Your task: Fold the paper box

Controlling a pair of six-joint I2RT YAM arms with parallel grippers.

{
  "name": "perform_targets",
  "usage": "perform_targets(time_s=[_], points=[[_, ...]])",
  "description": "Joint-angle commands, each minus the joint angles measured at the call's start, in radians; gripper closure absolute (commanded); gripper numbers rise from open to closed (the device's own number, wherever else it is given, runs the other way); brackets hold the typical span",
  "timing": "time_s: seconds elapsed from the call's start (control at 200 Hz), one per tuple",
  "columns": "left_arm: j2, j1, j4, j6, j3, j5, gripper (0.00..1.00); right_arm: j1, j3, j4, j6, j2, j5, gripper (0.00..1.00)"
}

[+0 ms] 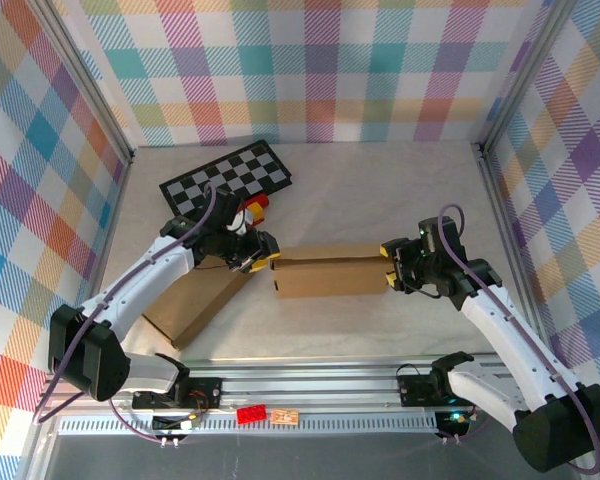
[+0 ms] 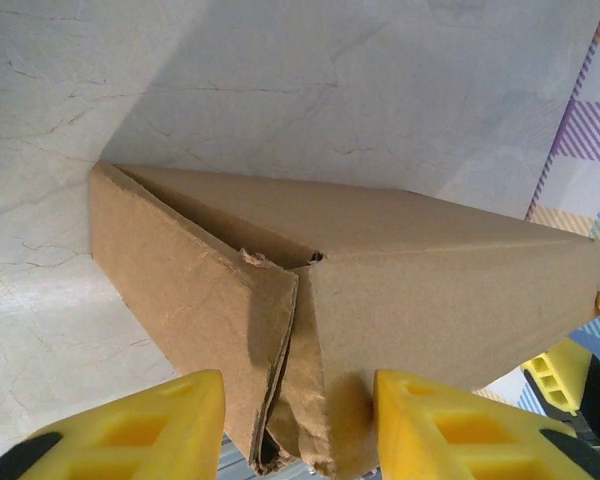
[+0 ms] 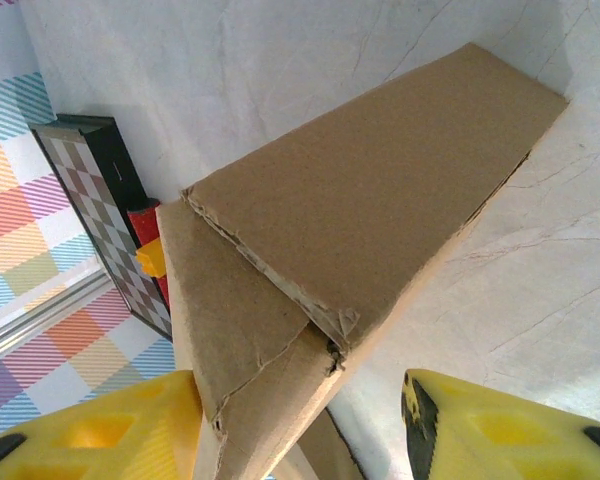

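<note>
Where the paper box [image 1: 325,272] lies: upright on the table [image 1: 400,190], just off the chessboard's [image 1: 227,178] near right corner, stretching away from it.
Handling, my guess: light brown card, stiff across panels and weak at creases. The ragged flap edges would crush under a hard squeeze.
Hold: the end flaps, close to the creases.
My left gripper [image 1: 263,262]: at the box end nearest the chessboard, jaws narrowed round the folded flaps. I cannot tell whether they are pinching yet.
My right gripper [image 1: 388,268]: at the end farthest from the chessboard, jaws wide and astride it.
Surface: pale and wrinkled; card likely slides on it.
Room: plaid walls on three sides, red and yellow blocks [image 1: 252,212] just beside the chessboard.
</note>
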State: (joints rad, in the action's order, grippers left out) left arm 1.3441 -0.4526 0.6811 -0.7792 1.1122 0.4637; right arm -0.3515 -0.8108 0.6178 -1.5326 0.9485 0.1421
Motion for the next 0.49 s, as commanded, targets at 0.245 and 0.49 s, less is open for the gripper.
perform_targets(time_s=[0.245,0.49], points=[[-0.046,0.016,-0.058,-0.013,-0.100,0.020,0.66,0.053,-0.037,0.071,0.099,0.018,0.056,0.38],[-0.038,0.016,-0.058,-0.003,-0.100,0.024,0.73,0.076,-0.136,0.149,0.189,0.031,0.073,0.35]])
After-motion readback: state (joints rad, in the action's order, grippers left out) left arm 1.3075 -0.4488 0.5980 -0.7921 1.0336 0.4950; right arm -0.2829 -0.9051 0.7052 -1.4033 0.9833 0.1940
